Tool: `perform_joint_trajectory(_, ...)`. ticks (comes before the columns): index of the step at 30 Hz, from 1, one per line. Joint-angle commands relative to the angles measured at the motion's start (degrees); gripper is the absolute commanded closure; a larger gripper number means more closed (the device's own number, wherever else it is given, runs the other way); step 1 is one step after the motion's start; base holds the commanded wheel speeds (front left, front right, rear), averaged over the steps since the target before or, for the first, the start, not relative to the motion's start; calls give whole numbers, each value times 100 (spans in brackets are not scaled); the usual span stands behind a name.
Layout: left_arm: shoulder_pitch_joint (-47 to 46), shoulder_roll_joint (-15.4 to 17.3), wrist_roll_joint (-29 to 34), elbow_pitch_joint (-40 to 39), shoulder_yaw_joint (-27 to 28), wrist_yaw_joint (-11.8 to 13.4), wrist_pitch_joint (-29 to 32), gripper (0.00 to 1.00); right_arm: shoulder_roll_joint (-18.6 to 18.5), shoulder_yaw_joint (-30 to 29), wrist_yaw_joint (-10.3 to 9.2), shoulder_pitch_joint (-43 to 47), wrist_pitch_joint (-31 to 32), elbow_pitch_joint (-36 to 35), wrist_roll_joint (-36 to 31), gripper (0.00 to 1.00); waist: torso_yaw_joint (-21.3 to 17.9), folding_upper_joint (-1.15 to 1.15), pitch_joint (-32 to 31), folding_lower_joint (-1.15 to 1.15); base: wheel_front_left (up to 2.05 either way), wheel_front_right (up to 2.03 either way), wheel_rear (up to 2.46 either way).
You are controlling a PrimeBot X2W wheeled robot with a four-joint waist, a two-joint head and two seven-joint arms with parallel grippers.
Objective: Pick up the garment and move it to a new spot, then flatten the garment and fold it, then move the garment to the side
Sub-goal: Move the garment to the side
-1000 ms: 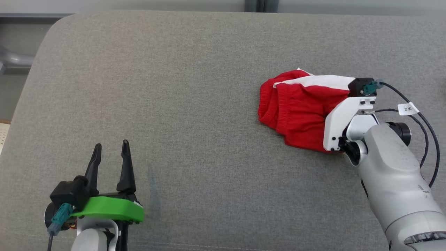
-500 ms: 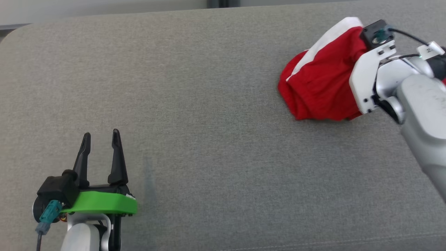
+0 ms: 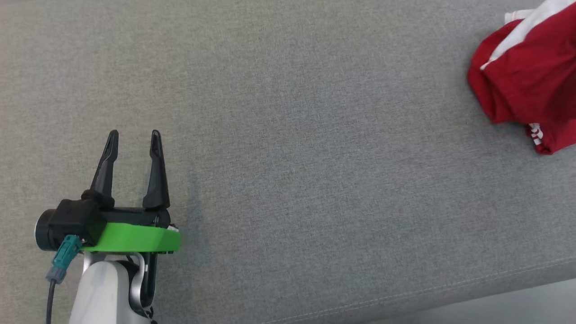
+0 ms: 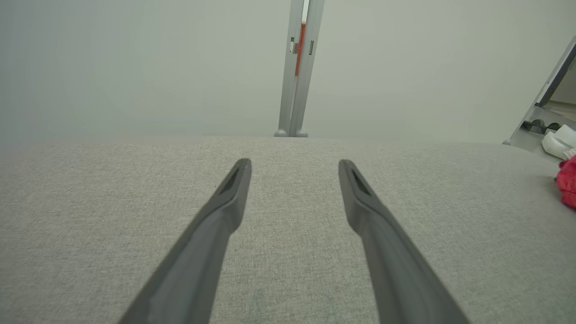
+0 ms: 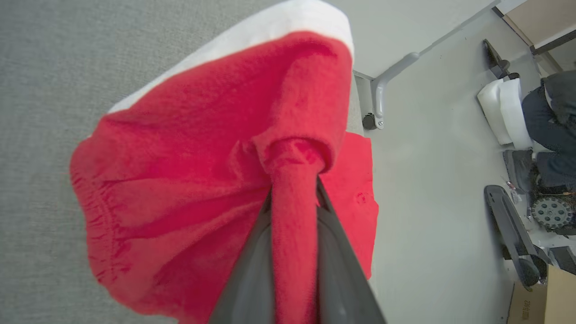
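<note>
The garment (image 3: 526, 76) is red cloth with a white band, bunched at the head view's upper right edge and cut off there. In the right wrist view my right gripper (image 5: 294, 193) is shut on a fold of the garment (image 5: 193, 180), which hangs bunched over the grey table and past its edge. My left gripper (image 3: 133, 135) stands open at the lower left, far from the cloth. In its own view the left gripper (image 4: 294, 166) holds nothing, and a bit of the garment (image 4: 568, 182) shows at the right edge.
The grey fabric table (image 3: 288, 135) has its front edge (image 3: 495, 281) at the lower right. Off the table's end are floor, a table leg with a caster (image 5: 375, 103), a seated person (image 5: 555, 112) and a cardboard box (image 5: 551, 297). A grey post (image 4: 299, 67) stands behind.
The head camera has turned, shifting the whole picture. The garment has been lifted off the table by my right gripper and carried toward the table's right end. My left gripper stays open.
</note>
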Motion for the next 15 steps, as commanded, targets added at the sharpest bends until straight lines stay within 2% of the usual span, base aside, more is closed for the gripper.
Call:
perform_joint_trajectory(1, -84, 80, 20, -25, -9, -20, 3, 0, -72, -140, -10, 94, -115, 161, -97, 100, -16, 0, 324, 0, 0, 0, 0)
perform_joint_trajectory(10, -185, 177, -54, -171, -170, -27, 3, 0, -12, -1676, -11, 198, -829, 1196, -1019, 100, 304, 0, 622, 0, 0, 0, 0)
perform_joint_trajectory(11, -208, 191, -56, -182, -196, -28, 3, 0, -29, -1924, -11, 202, -935, 1320, -1233, 36, 353, 0, 652, 0, 0, 0, 0)
perform_joint_trajectory(12, -214, 200, -54, -187, -207, -28, 3, 0, 1, -2047, -11, 212, -967, 1359, -1354, 0, 372, 0, 661, 0, 0, 0, 0)
perform_joint_trajectory(15, -216, 205, -56, -204, -209, -27, 3, 0, 176, -2694, -10, 250, -1104, 1421, -1953, 0, 419, 0, 675, 0, 0, 0, 0)
